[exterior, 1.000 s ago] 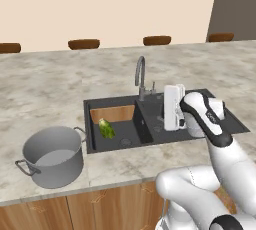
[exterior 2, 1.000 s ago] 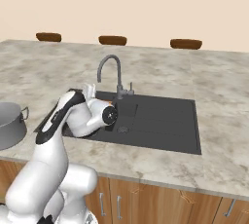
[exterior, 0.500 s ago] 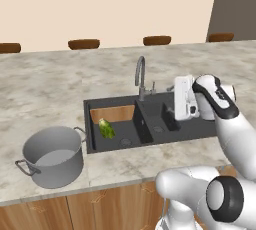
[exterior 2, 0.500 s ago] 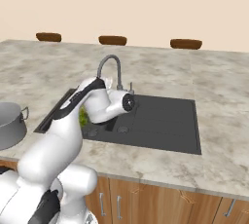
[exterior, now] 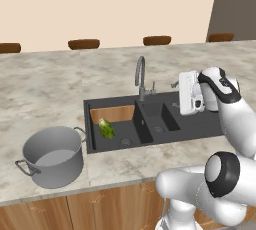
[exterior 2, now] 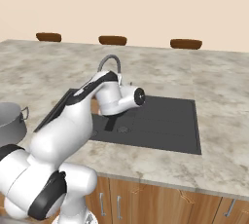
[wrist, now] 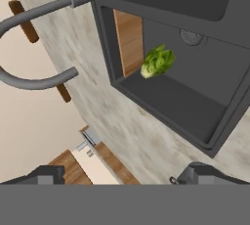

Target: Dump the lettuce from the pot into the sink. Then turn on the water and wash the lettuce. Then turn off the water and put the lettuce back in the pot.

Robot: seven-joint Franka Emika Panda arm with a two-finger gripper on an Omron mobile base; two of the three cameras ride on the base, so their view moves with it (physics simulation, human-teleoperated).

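While the lettuce [exterior: 106, 128] lies on the floor of the left basin of the dark sink [exterior: 200, 131], close to the wood-brown inner panel [exterior: 114, 114] and a little way from that basin's round drain [exterior: 125, 142], the gripper [wrist: 125, 175] hangs above the sink with its two dark fingertips [wrist: 45, 175] spread wide apart and nothing between them. In the hand view the lettuce [wrist: 157, 61] shows as a small crinkled green head resting beside the brown panel [wrist: 129, 40], with the drain [wrist: 191, 36] just past it. The grey gooseneck faucet [exterior: 140, 78] stands at the back edge of the sink between the two basins, and no stream runs from its spout. In the left base view the white hand [exterior: 190, 93] sits over the right part of the sink, to the right of the faucet and well apart from the lettuce. The grey metal pot [exterior: 52, 156] stands upright on the marble counter [exterior: 55, 89] to the left of the sink, near the front edge, with its loop handles out to the sides; only a sliver of the pot [exterior 2: 10, 121] shows at the left edge of the right base view. Brown stool tops [exterior: 84, 43] line the far side of the counter.
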